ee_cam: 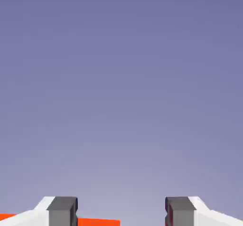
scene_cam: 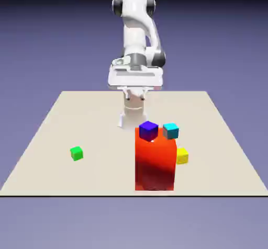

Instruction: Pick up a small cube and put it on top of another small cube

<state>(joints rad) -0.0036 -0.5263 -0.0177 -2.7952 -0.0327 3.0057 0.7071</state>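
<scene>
The small green cube (scene_cam: 76,153) lies alone on the table toward the exterior view's left. My gripper (scene_cam: 135,93) hangs high above the table's far side, well away from the cube and apart from everything. In the hand view the gripper (ee_cam: 121,211) is open: its grey fingertips (ee_cam: 62,211) stand wide apart with only the blue-violet backdrop and a strip of the red block between them. The green cube does not show in the hand view.
A big red block (scene_cam: 155,162) stands near the table's front edge with a purple cube (scene_cam: 148,130) on top; a strip of the red block (ee_cam: 97,222) shows low in the hand view. A cyan cube (scene_cam: 170,131) also sits on top of it, and a yellow cube (scene_cam: 181,156) sits by its right side.
</scene>
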